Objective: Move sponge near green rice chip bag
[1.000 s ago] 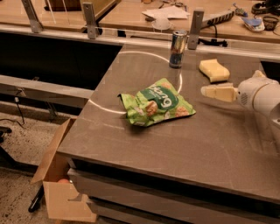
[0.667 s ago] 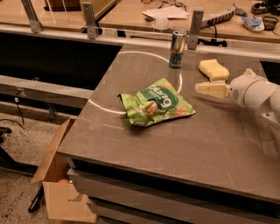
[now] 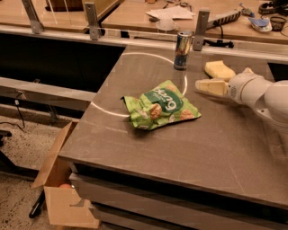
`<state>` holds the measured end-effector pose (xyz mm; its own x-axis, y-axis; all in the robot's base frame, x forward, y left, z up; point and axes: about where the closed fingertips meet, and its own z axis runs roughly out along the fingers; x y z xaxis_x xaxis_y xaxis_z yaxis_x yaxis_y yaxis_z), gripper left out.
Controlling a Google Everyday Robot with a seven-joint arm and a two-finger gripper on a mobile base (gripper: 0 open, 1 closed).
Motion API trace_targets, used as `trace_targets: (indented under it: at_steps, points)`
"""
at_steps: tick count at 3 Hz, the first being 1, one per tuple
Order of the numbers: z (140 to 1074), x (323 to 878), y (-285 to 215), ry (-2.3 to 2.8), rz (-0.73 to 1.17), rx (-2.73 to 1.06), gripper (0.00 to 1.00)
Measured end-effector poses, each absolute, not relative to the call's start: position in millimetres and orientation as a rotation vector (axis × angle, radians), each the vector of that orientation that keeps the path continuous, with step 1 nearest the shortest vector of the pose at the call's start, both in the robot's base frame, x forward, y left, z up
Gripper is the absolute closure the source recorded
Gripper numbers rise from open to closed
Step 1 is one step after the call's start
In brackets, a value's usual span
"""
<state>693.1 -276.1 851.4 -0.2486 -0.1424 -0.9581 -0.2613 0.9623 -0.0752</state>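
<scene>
Camera view: dark grey-brown worktop (image 3: 180, 148) w/ a thin white ring marked on it, seen from above & a bit to one side. Green rice chip bag (image 3: 163, 105) lies flat & crinkled approx. mid-worktop, logo side up, white lettering & pictured tan chips showing. It lies over the near part of the ring line.

Sponge (image 3: 219, 70), pale yellow block, lies flat toward the far right of the worktop. It is up & to the right of the bag, well apart from it, outside the ring.

Gripper (image 3: 204, 85) comes in from the right on a white arm (image 3: 265, 96), its pale yellow tip pointing left. It sits between bag & sponge: just in front of the sponge, near the bag's upper right corner, not touching the bag. Contact w/ the sponge: can't tell, though a narrow strip of worktop seems to show between them. How far open the gripper is: can't tell from this angle. Nothing seen held in it.

Metallic drink can (image 3: 183, 44) stands upright at the far edge of the ring, left of the sponge & apart from it.

Behind the worktop runs a metal rail w/ upright posts (image 3: 202, 28). Beyond it is a light wood table w/ papers (image 3: 168, 12) & cables.

On the speckled floor, lower left, an open cardboard box (image 3: 63, 202) stands against the worktop's base, w/ sth. round & orange (image 3: 65, 185) inside.
</scene>
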Motion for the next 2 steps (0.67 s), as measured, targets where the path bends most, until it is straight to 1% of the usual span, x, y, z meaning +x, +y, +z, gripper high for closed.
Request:
trace_targets:
  at_steps: [1,2]
  points:
    - [843.9,701.3,-281.7,1.840,0.114,-0.267,0.16]
    - [836.7,705.7,-285.8,1.856,0.121,-0.256,0.39]
